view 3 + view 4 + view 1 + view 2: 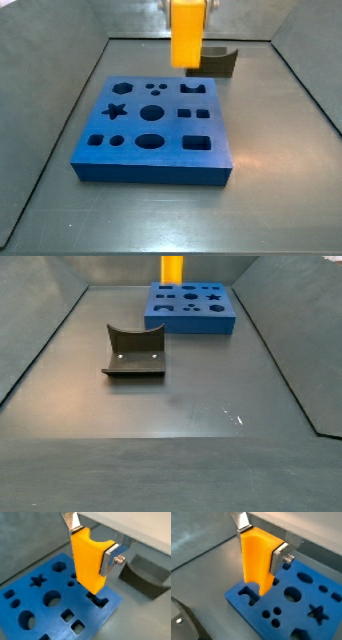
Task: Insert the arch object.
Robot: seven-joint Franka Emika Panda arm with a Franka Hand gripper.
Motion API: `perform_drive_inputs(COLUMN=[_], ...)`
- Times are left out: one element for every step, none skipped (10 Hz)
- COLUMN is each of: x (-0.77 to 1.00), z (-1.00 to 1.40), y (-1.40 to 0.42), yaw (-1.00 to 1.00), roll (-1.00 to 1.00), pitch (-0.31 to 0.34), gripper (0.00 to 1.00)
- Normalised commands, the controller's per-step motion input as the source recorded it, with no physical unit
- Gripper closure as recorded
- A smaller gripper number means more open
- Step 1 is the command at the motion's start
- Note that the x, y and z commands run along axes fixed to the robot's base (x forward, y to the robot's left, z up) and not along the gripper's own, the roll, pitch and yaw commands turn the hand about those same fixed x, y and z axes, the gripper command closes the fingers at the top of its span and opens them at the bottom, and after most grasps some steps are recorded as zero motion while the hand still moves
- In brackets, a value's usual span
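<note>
We see the gripper (92, 543) clamped on the arch object (89, 562), which hangs upright just above the blue board (30, 604) below it.

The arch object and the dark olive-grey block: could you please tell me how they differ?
The arch object is bright orange-yellow, tall and narrow; the dark olive-grey block is low, with a curved notch. The arch object hangs in the pincer over the blue board; the dark block rests on the floor.
</note>
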Motion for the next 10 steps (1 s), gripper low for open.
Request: perform_drive_inputs(x=[0.07, 0.01, 0.00, 0.06, 0.15, 0.13, 0.21, 0.37, 0.45, 0.51], z=[-0.67, -0.15, -0.11, -0.30, -0.30, -0.24, -0.28, -0.29, -0.29, -0.29], y=[0.27, 0.08, 0.03, 0.01, 0.00, 0.12, 0.10, 0.08, 0.03, 0.00], yaw=[-0.19, 0.00, 0.04, 0.13, 0.19, 0.11, 0.11, 0.06, 0.02, 0.00], roll=[-0.18, 0.00, 0.10, 0.00, 0.01, 0.04, 0.04, 0.00, 0.00, 0.00], pitch=[0.019, 0.046, 0.026, 0.003, 0.031, 0.054, 0.066, 0.083, 0.073, 0.080], gripper=[1.00, 1.00, 1.00, 1.00, 1.00, 1.00, 1.00, 1.00, 1.00, 1.00])
